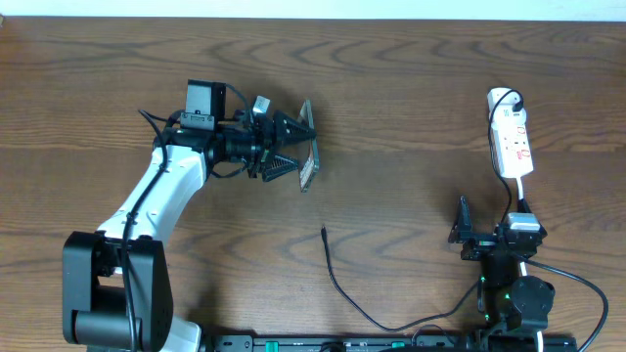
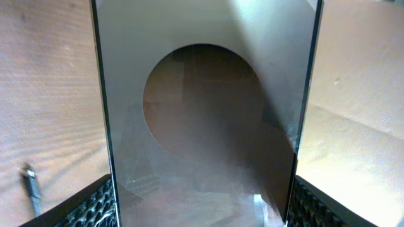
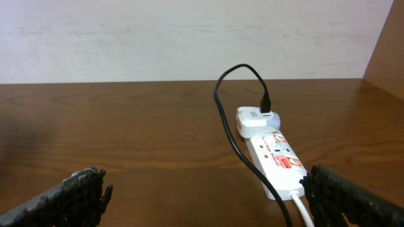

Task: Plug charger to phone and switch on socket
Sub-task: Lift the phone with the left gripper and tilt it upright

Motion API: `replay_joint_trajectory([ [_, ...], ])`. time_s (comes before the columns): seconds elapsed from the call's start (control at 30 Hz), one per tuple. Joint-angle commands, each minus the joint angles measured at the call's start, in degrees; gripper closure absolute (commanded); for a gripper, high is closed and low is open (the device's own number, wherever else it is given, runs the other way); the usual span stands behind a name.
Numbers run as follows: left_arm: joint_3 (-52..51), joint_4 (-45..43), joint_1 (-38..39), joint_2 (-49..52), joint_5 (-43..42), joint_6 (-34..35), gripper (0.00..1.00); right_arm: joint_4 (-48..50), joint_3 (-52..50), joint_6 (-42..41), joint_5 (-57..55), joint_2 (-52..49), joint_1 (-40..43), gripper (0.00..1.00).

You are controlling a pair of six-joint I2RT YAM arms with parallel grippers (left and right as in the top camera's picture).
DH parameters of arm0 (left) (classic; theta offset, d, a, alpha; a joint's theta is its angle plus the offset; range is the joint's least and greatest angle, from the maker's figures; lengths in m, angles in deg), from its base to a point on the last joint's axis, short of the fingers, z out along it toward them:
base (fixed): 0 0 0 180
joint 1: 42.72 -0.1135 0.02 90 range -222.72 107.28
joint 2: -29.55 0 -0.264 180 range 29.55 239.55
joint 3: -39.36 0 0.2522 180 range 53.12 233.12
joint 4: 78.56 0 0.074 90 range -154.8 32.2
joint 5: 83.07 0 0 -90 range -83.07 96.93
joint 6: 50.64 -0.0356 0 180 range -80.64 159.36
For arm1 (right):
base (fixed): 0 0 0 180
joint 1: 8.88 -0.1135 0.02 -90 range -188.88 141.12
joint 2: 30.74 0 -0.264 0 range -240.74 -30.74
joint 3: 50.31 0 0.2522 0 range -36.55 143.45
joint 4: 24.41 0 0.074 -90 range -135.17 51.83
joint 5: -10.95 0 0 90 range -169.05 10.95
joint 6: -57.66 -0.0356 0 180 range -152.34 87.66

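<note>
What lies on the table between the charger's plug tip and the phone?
Nothing: the overhead view shows only bare table between the charger's plug tip and the phone.

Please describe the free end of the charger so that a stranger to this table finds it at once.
On the wooden table, the left gripper holds the phone left of centre; the white socket lies far right. Between them, nearer the robot, the thin black charger ends in a slim plug tip, thinner than the arms' cables.
</note>
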Motion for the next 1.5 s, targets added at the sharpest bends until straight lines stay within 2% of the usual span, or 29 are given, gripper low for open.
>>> replay_joint_trajectory([
  [0.0,1.6,-2.2,-0.1,-1.5,-4.2,13.1,0.93,-0.3,-0.1,-0.6,-0.2,0.1,0.4,0.01],
  [0.43,1.6,-16.3,-0.1,-1.5,-8.0,36.0,0.93,-0.3,-0.1,-0.6,-0.2,0.1,0.4,0.01],
  [0.63,1.6,-21.0,-0.1,-1.5,-8.5,43.1,0.93,-0.3,-0.1,-0.6,-0.2,0.1,0.4,0.01],
  [0.97,1.6,-21.0,-0.1,-1.5,-8.5,48.9,0.93,-0.3,-0.1,-0.6,-0.2,0.1,0.4,0.01],
  [1.17,1.6,-24.8,-0.1,-1.5,-8.5,51.3,0.93,-0.3,-0.1,-0.6,-0.2,0.1,0.4,0.01],
  [1.47,1.6,-26.7,-0.1,-1.5,-9.3,51.5,0.93,-0.3,-0.1,-0.6,-0.2,0.1,0.4,0.01],
])
